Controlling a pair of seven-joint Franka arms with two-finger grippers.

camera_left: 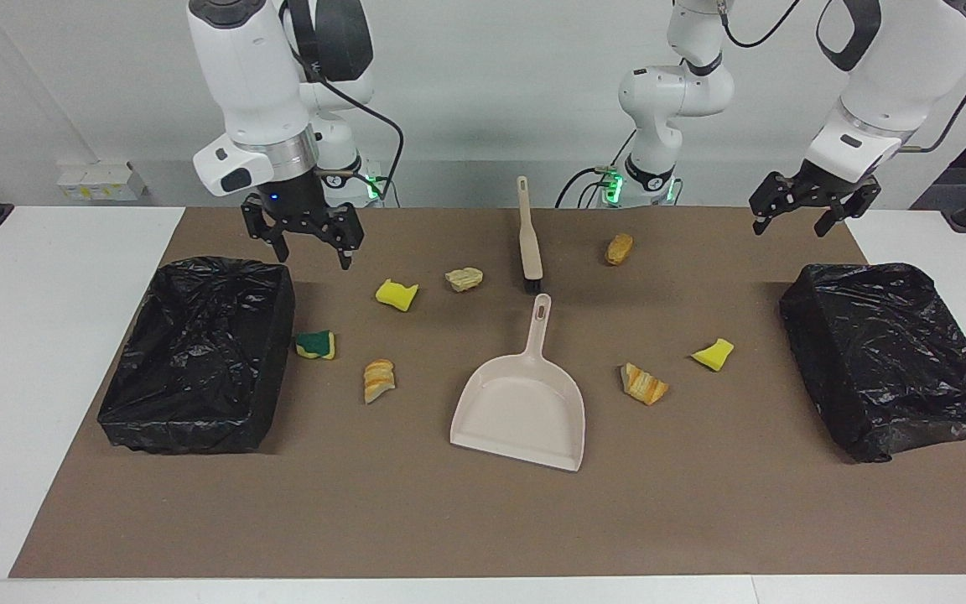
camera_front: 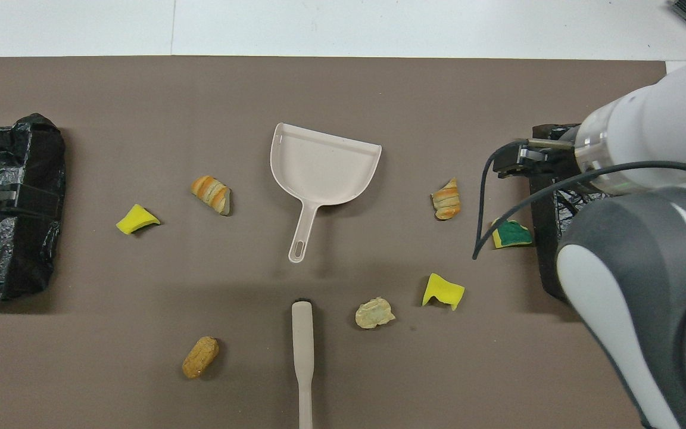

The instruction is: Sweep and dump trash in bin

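Several trash scraps lie scattered on the brown mat: a yellow sponge point(camera_left: 397, 294), a pale chunk point(camera_left: 464, 278), an orange bread piece point(camera_left: 619, 248), a green-and-yellow sponge point(camera_left: 315, 344), two striped bread chunks point(camera_left: 378, 379) point(camera_left: 643, 383) and a yellow wedge point(camera_left: 714, 354). A black-lined bin point(camera_left: 223, 265) stands at the right arm's end, and a second bin point(camera_left: 869, 277) at the left arm's end. My right gripper point(camera_left: 313, 253) hangs open and empty over the mat between the first bin's corner and the yellow sponge. My left gripper point(camera_left: 790, 228) waits open, raised over the mat's edge near the second bin.
A beige dustpan point(camera_left: 525, 407) lies mid-mat, its handle pointing toward the robots. A beige brush point(camera_left: 527, 239) lies just nearer to the robots, its bristles by the dustpan handle. White table point(camera_left: 47, 335) borders the mat. In the overhead view the right arm point(camera_front: 646, 256) covers most of its bin.
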